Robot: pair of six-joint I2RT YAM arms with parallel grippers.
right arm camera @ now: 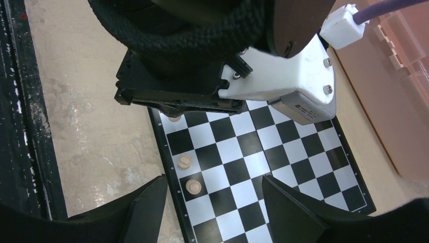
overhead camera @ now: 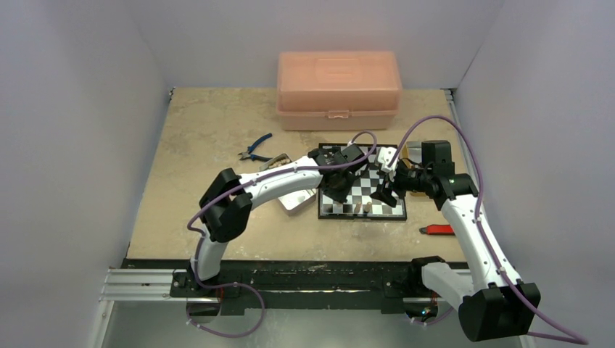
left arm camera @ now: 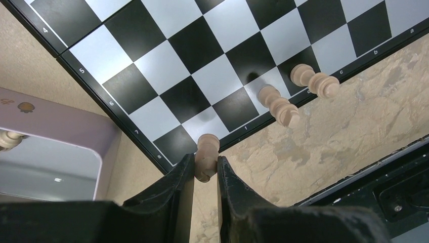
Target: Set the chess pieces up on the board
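Beige tabletop point(overhead camera: 188, 145) — left gripper point(left arm camera: 206, 161) pinches 1 piece point(left arm camera: 207, 144) at board point(left arm camera: 202, 45) edge.

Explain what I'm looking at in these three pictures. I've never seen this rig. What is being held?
These are two white-and-black robot arms bolted at the near edge of the table, each ending in a two-finger pincer. The wide picture comes from a fixed camera above and behind them. The other two come from a camera on each wrist.

On the table lie a small black-and-silver chessboard, a large pink plastic box behind it, a shiny metal tin, blue-handled pliers and a small red tool.

The left pincer is shut on a light tan wooden chess piece at the board's corner. Two more tan pieces stand along that edge. The right pincer hangs open and empty above the board.
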